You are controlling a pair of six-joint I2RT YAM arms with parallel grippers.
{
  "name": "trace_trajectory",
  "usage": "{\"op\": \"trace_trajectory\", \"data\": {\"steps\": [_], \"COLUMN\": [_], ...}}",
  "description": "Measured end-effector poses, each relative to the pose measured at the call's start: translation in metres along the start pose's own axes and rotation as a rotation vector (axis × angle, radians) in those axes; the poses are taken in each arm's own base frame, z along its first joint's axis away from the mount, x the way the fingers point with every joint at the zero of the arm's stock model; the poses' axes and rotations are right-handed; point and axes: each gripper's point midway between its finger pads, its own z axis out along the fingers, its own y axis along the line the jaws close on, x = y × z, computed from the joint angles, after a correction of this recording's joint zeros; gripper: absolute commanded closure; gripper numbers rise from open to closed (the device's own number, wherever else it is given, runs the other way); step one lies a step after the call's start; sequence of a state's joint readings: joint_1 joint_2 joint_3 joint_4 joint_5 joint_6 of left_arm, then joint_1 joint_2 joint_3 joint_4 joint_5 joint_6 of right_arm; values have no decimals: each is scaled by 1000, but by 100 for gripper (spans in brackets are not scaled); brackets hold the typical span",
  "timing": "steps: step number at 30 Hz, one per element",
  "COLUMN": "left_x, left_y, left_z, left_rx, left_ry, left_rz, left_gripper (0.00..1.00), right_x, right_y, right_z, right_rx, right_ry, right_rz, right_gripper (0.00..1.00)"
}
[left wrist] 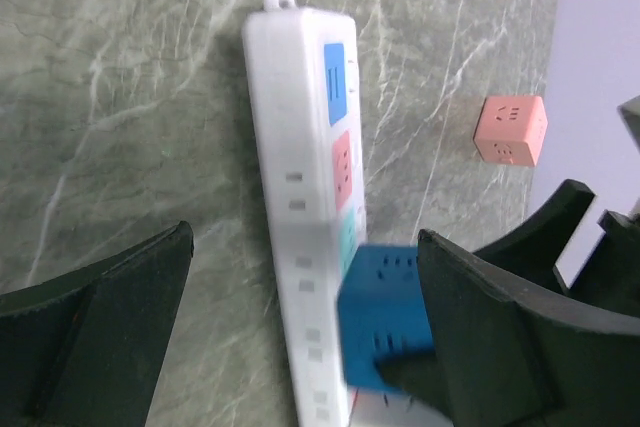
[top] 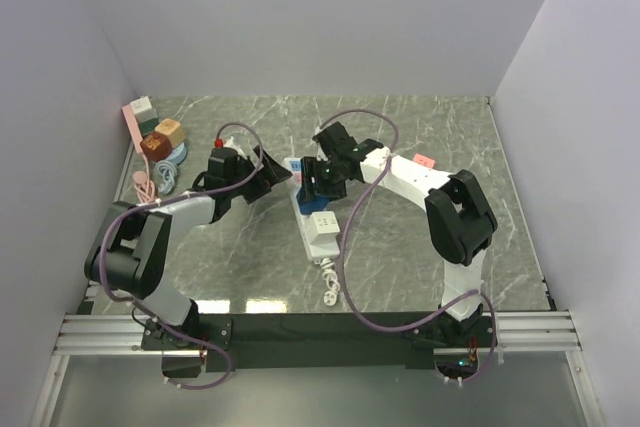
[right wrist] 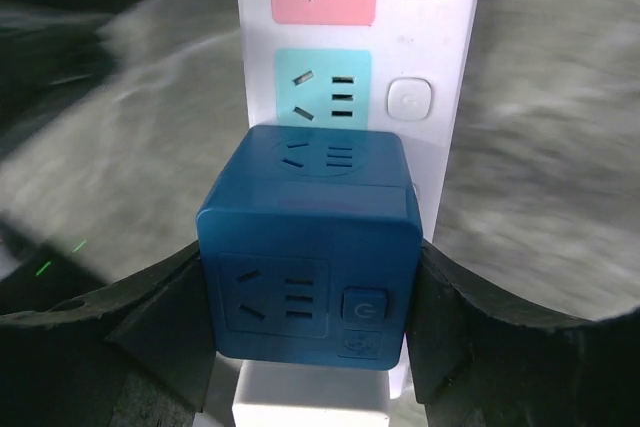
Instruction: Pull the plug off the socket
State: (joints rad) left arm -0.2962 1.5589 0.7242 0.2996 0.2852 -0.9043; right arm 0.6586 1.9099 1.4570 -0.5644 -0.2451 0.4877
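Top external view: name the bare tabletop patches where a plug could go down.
Free on the grey marble tabletop: the far strip along the back wall, and the right side. Crowded: the far-left pile of coloured cubes and cords, and the middle around the long white power strip.

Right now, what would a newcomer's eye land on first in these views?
First, the blue cube plug seated on the white power strip in the middle of the scene, with the right gripper closed on its two sides. Next, the left gripper wide open, the strip showing between its fingers, and a pink cube lying apart from the strip.
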Motion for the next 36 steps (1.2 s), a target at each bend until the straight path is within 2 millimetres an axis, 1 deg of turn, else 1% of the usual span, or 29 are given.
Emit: {"op": "trace_trajectory", "data": {"steps": [3,6,8,9,10,11,12,13,14,16,17,21,24,26,27,28,31,32,33,34,36], "left_x": [8,17,20,20,19,19,19,20,21,21,21,22,20,17,16,18,31,34,33,33,33], "left_y": [6,11,12,12,12,13,13,13,12,6,6,9,2,-2,-1,6,31,35,35,35,35], "left_z": [8,16,23,26,27,29,30,31,31,32,33,34,37,39,40,41,41,41,41,41,41], "left_rx": [5,-7,-16,-17,-17,-16,-15,-15,-11,9,10,-6,2,8,4,-16,-83,-89,-86,-86,-85], "left_ry": [31,62,74,74,73,71,71,73,74,74,69,69,55,39,34,40,92,108,111,110,111], "left_rz": [-16,-26,-30,-32,-33,-35,-38,-42,-45,-50,-27,-30,-29,-24,-19,-12,-59,-78,-76,-76,-76], "left_gripper": [1,1,1,3,9,25,34,55,67,88,99,99,100,99,99,100,99,99,99,99,99], "right_x": [1,-5,-8,-8,-8,-8,-8,-7,-6,-5,-3,-4,-8,-15,-20,-28,-67,-79,-87,-91,-92], "right_y": [20,38,47,48,50,52,53,54,55,55,55,49,42,34,29,20,-18,-29,-36,-39,-34], "right_z": [-2,-6,-8,-9,-9,-9,-9,-8,-8,-5,-3,-5,-11,-16,-20,-24,-43,-51,-58,-64,-70], "right_rx": [-132,-240,-292,-308,-322,-336,-347,-355,-361,-367,-370,-374,-382,-401,-418,-410,-370,-359,-348,-339,-333], "right_ry": [25,23,21,25,29,35,43,50,56,65,73,83,92,88,84,62,-68,-120,-158,-189,-224], "right_rz": [-10,-18,-16,-10,-7,-2,7,12,14,17,18,20,18,30,47,64,120,134,147,149,140], "right_gripper": [100,100,100,100,100,100,100,100,100,100,100,100,100,100,100,100,100,100,100,100,100]}}
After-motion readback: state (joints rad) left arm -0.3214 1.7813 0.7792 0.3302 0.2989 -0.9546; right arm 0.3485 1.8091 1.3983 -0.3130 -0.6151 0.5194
